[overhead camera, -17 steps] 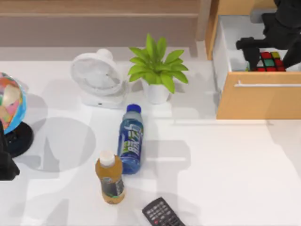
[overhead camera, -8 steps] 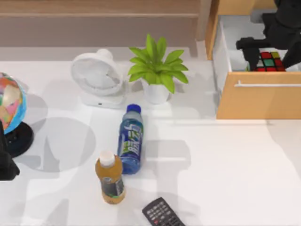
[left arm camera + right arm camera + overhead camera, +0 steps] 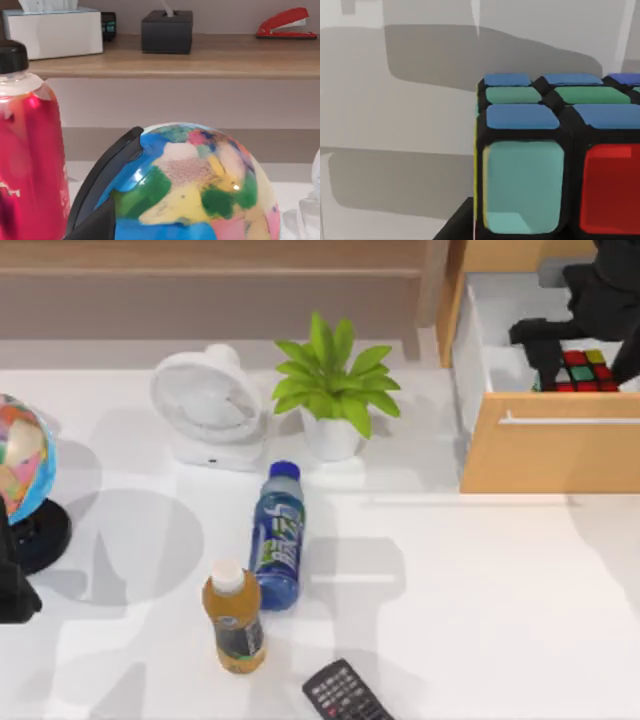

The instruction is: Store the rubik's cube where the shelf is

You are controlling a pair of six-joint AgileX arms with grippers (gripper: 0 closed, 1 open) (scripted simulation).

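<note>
The rubik's cube (image 3: 583,370) is seen inside the open drawer (image 3: 548,445) at the surface's back right, under the right pincer (image 3: 585,340); whether it is clamped cannot be told. The shelf (image 3: 210,255) runs along the back, well apart.

Risk: a release here would leave the cube in the drawer. The left pincer (image 3: 12,585) is parked beside the globe (image 3: 20,455).

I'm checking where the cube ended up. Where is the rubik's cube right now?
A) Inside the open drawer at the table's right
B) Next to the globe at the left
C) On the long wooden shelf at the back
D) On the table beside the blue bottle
A: the rubik's cube sits inside the open drawer at the table's right, under the right gripper, not on the shelf.
</note>
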